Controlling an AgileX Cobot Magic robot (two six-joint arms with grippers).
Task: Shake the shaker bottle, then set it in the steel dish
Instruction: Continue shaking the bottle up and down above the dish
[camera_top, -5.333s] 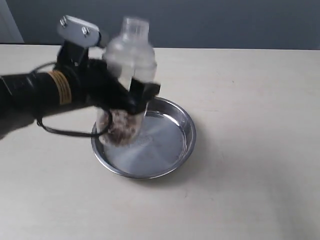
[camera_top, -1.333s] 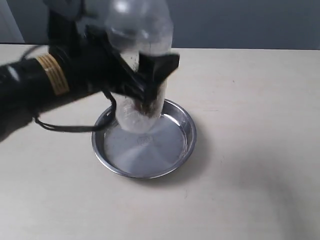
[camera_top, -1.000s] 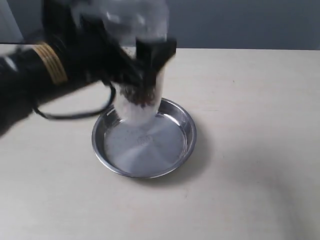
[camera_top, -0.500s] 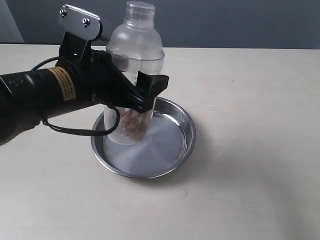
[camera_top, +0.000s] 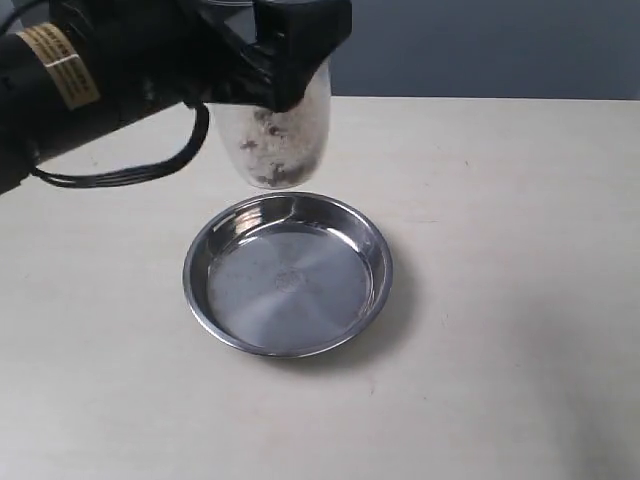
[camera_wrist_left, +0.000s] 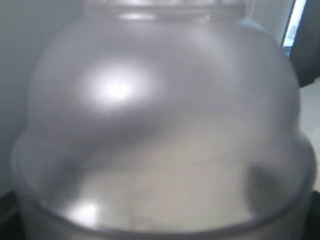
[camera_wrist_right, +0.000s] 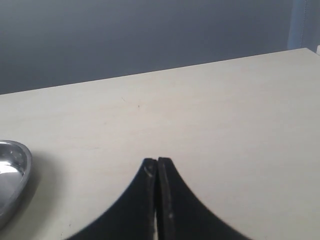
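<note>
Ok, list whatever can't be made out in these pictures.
- Top of the shaker bottle: exterior view, cut off by the upper edge and covered by the left gripper.
- How the fingers sit on it: left wrist view, the blurred frosted dome fills the picture.
- Most of the steel dish: right wrist view, cut off at the edge.
- Number of beans: exterior view, blurred.

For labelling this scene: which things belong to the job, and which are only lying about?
Job: bottle, held up in the left gripper; dish, nothing in it.
Not the job: right gripper, shut, holding nothing; table; cable.
</note>
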